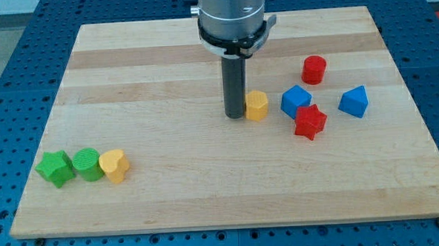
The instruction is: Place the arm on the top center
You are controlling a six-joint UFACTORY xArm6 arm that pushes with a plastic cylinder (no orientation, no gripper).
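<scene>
Down at the view's bottom left, 3 blocks sit shoulder to shoulder in a row: green star-like block (55,168), green cylinder (87,164), and yellow heart-shaped block (115,166), each touching the next, well apart from the action. They look parked out of the way, no part in this job.

Sliding right across the bare bench (171,199), we reach my tip (237,116), planted on the wood near the middle of the board, just below the top half. No fingers on this rig, so no wide or narrow to report, only a straight dark rod. Right beside it, touching or nearly so on the view's right, is a yellow block (256,106), looking nudged into that spot.

Further right, a cluster: blue block (296,100) pressed against a red star (310,122), a red cylinder (314,70) just above them, and a blue wedge-like block (354,101) apart at the far right.

Now the target, top centre of the board: that strip lies straight up the view from my tip, partly hidden behind the arm's body. By my reckoning the route is open, no block in the way, so a straight push toward the view's top should do it.
</scene>
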